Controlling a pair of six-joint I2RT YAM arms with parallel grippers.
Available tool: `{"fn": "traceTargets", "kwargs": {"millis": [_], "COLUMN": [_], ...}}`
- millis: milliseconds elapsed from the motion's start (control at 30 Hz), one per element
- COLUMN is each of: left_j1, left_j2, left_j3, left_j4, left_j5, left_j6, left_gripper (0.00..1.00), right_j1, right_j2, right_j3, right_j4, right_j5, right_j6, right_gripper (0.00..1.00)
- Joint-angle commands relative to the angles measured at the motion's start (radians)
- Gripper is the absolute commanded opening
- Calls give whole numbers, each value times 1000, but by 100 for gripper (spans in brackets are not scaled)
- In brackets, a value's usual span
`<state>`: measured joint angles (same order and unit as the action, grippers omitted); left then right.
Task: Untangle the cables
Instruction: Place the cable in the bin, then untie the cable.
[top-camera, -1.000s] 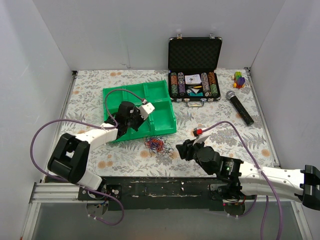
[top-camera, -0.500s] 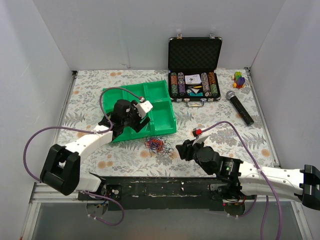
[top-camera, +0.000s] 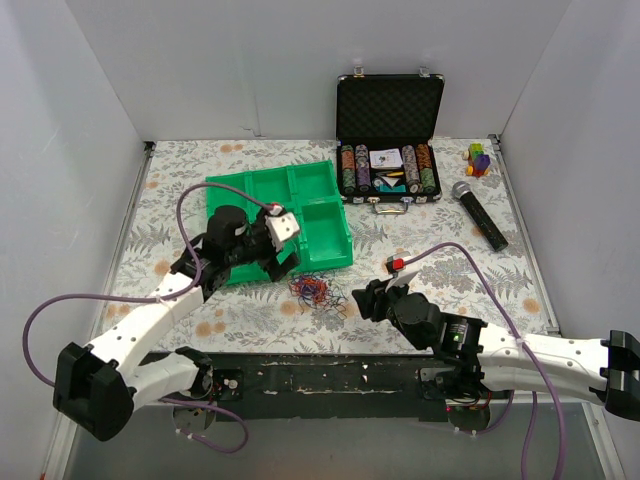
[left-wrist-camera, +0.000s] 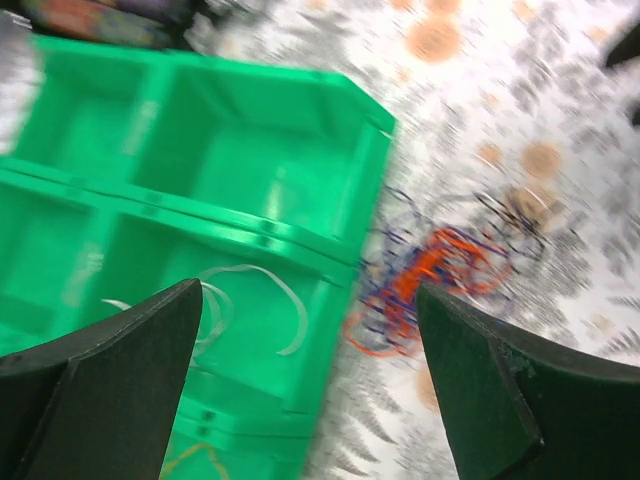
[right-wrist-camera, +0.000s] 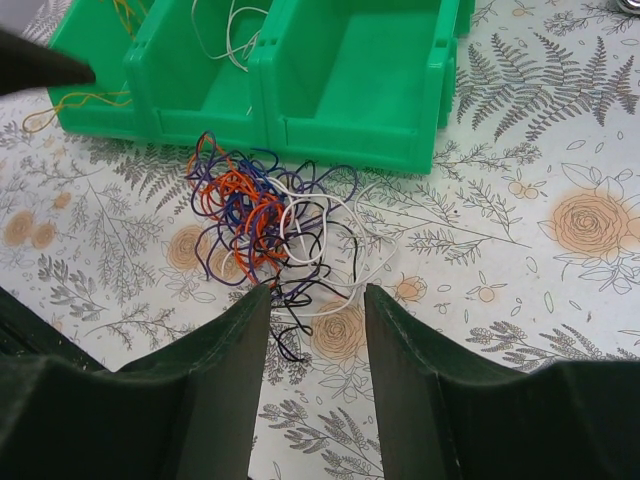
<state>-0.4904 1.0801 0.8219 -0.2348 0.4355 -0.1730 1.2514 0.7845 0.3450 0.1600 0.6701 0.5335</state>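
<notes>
Left pincer (left-wrist-camera: 310, 305) draws back over the tray (left-wrist-camera: 252, 236), jaws gone wide, empty.
Cables (right-wrist-camera: 262, 222) look limp, featherlight; the half-open, empty right pincer (right-wrist-camera: 316, 300) best pinches one stray white loop, tangle's right edge.

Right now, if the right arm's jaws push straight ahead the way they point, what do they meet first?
Most likely the tangle of wires, lying just ahead; the green tray stands behind it. Height is unclear.

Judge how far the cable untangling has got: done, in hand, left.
Done: a white wire and an orange wire lie in separate compartments of the green tray. In hand: nothing; the left gripper and right gripper are both open and empty. Left: the tangle on the table beside the tray.
</notes>
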Motion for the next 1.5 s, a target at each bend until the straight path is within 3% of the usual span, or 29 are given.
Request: {"fn": "traceTargets", "kwargs": {"millis": [0, 200, 700, 900, 1067, 1133, 1300, 1467], "left_j1": [-65, -91, -103, -122, -126, -126, -128, -134], "left_j2": [-32, 36, 95, 124, 127, 130, 122, 126], "left_j3": [-142, -185, -231, -230, -257, -265, -257, -267], "left_j4": [-52, 75, 229, 193, 203, 209, 209, 215], "left_j5": [66, -7, -30, -12, 22, 28, 68, 85], "left_j6": [23, 10, 92, 142, 141, 142, 93, 60], "left_gripper": [88, 75, 73, 79, 78, 71, 43, 30], "right_j1": [5, 5, 5, 5, 3, 3, 3, 0], "right_j2": [2, 9, 35, 61, 70, 76, 101, 139], "right_j3": [14, 14, 18, 34, 45, 45, 51, 72], "right_j4": [33, 36, 65, 76, 81, 87, 108, 131], "right_j5": [8, 2, -18, -35, -33, -33, -38, -47], "right_j6": [-20, -20, -40, -50, -59, -63, -73, -92], "right_gripper": [51, 51, 51, 51, 51, 51, 51, 51]}}
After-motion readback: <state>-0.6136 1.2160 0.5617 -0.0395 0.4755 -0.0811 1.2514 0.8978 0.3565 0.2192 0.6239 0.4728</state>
